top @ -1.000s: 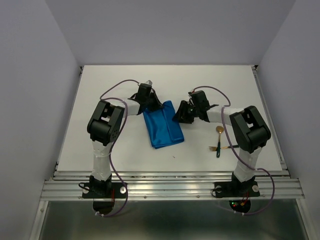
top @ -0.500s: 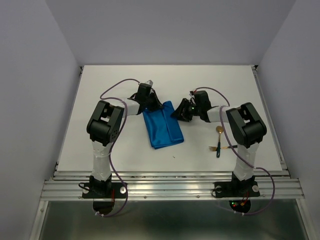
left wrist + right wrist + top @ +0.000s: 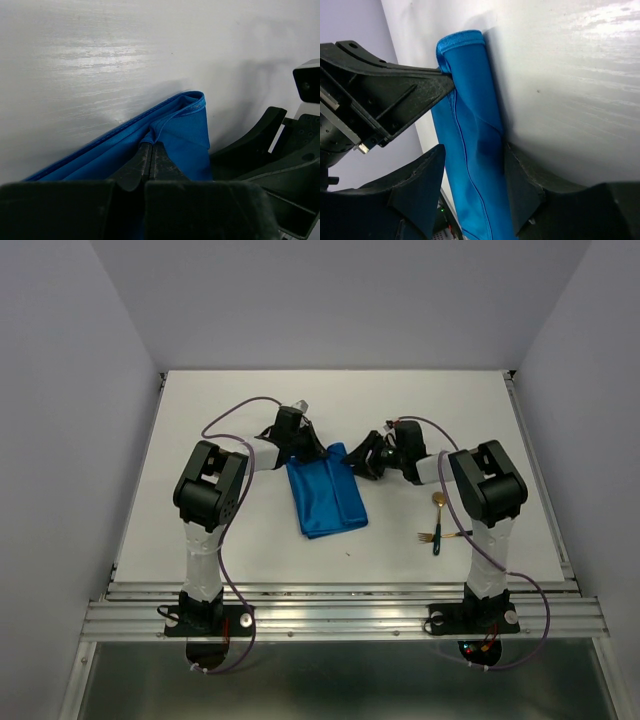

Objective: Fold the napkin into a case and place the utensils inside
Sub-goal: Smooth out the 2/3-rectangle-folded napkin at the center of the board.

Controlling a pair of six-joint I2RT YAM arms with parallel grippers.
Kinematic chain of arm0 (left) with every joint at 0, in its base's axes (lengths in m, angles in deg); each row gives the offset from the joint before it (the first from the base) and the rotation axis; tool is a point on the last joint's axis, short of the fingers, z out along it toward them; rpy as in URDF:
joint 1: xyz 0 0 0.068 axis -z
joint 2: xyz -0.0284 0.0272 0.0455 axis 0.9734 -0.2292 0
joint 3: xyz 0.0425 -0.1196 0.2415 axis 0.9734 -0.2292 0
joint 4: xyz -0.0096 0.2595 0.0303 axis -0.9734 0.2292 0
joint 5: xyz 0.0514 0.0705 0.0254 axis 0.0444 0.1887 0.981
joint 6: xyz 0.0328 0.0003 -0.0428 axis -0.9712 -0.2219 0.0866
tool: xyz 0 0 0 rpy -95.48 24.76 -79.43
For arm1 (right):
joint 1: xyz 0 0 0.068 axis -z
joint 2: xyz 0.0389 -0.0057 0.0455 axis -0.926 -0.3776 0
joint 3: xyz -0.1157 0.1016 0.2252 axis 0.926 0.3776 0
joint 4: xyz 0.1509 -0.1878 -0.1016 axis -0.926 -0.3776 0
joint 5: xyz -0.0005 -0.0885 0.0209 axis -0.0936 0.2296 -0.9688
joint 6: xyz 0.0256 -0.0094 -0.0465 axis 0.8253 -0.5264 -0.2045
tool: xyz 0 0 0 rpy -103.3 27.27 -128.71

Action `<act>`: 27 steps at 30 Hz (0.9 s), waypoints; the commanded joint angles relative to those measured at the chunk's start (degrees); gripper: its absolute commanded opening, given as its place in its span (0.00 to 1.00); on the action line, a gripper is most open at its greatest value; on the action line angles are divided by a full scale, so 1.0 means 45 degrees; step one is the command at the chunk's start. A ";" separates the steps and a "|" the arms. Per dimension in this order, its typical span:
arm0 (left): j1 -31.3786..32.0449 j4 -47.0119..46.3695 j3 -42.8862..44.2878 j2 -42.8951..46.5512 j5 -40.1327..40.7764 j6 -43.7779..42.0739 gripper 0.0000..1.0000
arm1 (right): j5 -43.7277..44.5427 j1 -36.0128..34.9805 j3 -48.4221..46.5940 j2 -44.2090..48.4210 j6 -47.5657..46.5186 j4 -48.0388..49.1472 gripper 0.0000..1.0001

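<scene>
Your left gripper (image 3: pixel 151 150) is clamped tight on the middle of the napkin's far edge. Your right gripper (image 3: pixel 472 155) stands open at the 1 o'clock corner, straddling the folded edge. The napkin lies folded mid-surface (image 3: pixel 250 540), with the utensils (image 3: pixel 437 530) crossed at its 4 o'clock, well apart.

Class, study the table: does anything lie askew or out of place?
Mildly. The folded napkin lies askew, its far end pinched in the left claw. The fork and spoon lie crossed, not side by side.
</scene>
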 commanded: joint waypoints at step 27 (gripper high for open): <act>-0.0452 -0.0507 -0.0161 0.0615 -0.1645 -0.0681 0.00 | 0.0099 0.0366 -0.3286 -0.2324 -0.2069 -0.3132 0.47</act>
